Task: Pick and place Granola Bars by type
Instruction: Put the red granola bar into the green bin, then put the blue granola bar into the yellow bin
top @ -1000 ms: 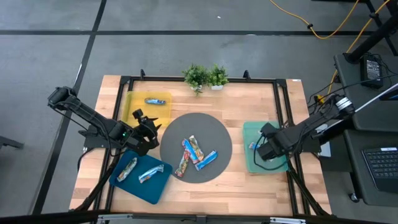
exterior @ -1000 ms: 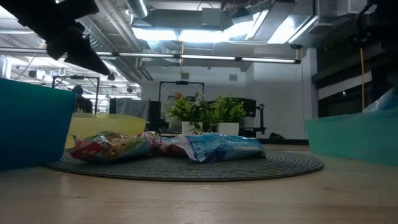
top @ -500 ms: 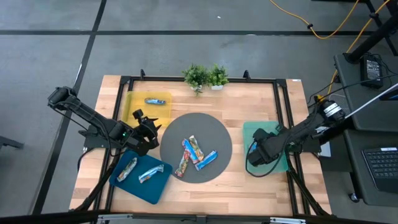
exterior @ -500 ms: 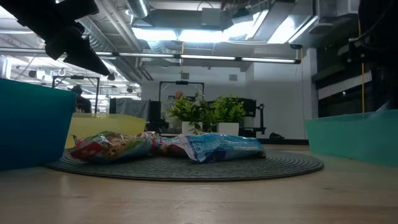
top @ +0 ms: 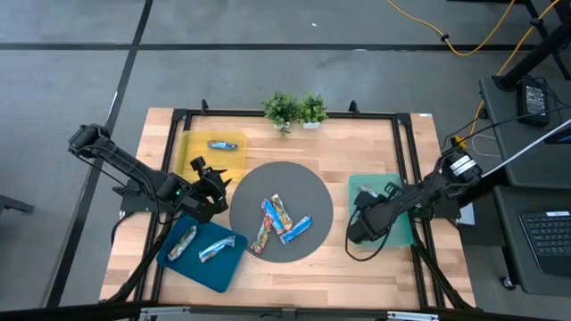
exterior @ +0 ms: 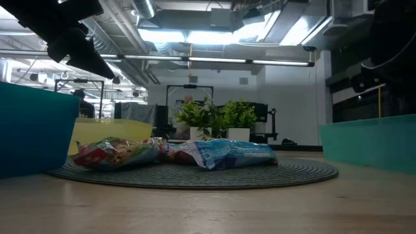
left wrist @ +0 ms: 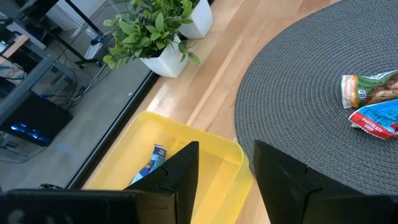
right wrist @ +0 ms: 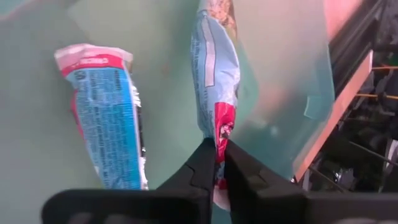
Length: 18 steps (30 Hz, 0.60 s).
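Right gripper (right wrist: 216,163), fingers nearly closed pinching a blue bar (right wrist: 214,81) over the green tray (top: 360,189) at three o'clock, should release low, beside the other bar (right wrist: 102,112).

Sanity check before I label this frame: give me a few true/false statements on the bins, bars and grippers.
1. The yellow tray holds one bar. True.
2. The blue tray is empty. False: two bars lie in it.
3. The right gripper pinches the end of a bar over the green tray. True.
4. The left gripper grips a bar. False: its fingers stand apart, with nothing between them.
5. The round grey mat is bare. False: several bars lie on it.
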Each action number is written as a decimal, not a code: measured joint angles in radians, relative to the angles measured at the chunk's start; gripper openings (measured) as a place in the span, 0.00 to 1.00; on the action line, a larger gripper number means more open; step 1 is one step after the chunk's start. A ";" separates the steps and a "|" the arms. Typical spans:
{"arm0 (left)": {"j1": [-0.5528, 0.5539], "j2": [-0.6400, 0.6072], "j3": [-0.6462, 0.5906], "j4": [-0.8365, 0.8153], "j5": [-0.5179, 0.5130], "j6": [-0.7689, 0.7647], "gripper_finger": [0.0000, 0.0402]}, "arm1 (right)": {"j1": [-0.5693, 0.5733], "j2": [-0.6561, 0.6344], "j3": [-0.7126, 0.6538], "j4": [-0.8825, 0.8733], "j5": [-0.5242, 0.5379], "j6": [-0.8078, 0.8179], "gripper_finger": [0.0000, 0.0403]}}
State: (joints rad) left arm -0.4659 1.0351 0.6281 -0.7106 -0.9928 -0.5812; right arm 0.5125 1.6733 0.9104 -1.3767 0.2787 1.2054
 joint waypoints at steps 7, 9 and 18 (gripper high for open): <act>0.000 0.000 0.000 0.000 0.000 0.000 0.36 | 0.000 0.004 0.000 -0.005 -0.001 -0.010 0.18; 0.000 0.000 0.000 0.000 0.000 0.000 0.36 | 0.000 0.004 0.000 -0.012 -0.002 -0.015 0.23; 0.000 0.000 0.000 0.000 0.000 0.000 0.36 | 0.000 0.004 0.000 -0.078 -0.003 -0.011 0.51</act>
State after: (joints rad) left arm -0.4657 1.0351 0.6281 -0.7101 -0.9928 -0.5812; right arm 0.5125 1.6772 0.9103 -1.4545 0.2761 1.1942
